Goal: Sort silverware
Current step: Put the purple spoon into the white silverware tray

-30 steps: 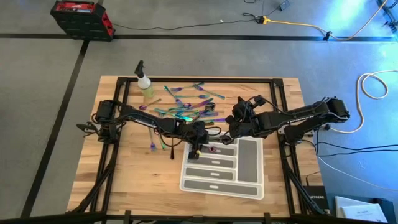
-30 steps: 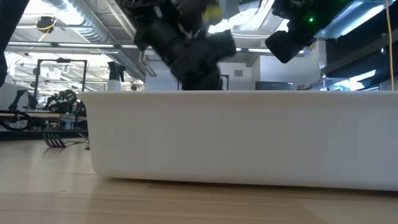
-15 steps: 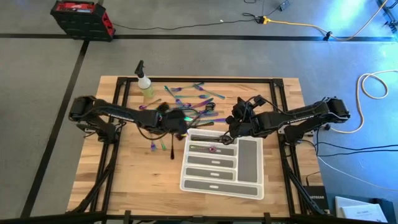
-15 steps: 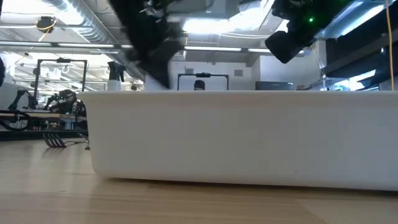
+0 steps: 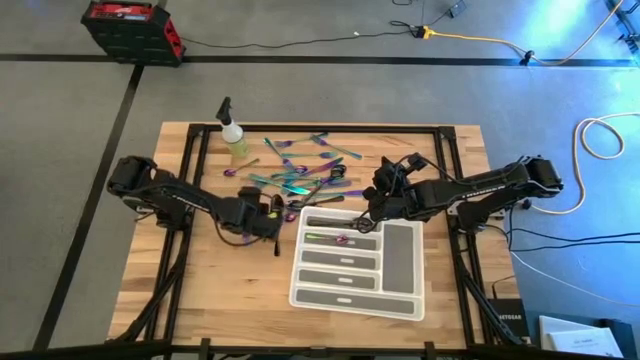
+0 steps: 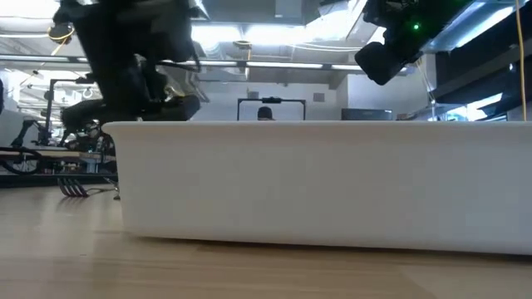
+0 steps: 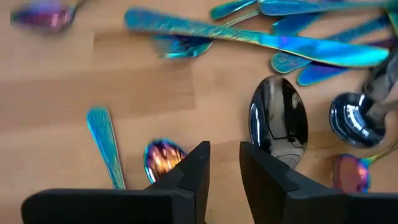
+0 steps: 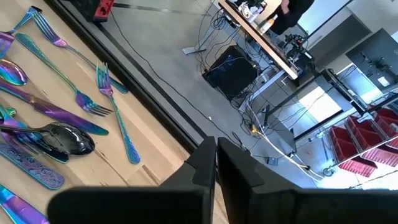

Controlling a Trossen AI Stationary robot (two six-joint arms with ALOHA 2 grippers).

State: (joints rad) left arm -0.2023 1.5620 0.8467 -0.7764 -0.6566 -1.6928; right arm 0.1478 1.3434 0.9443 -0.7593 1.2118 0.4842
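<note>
Black spoon (image 7: 278,127) lies ahead of the empty, slightly parted left gripper (image 7: 222,163); widen, straddle its handle.

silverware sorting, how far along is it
Barely started. Done: one rainbow piece lies in a slot of the tray. In hand: nothing; the left gripper hangs empty, slightly parted, over the loose spoons, and the right gripper waits shut by the tray's far corner. Left: the pile of silverware on the table.

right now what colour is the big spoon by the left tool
Glossy black spoon, mirror-like; clearest in the left wrist view.
</note>
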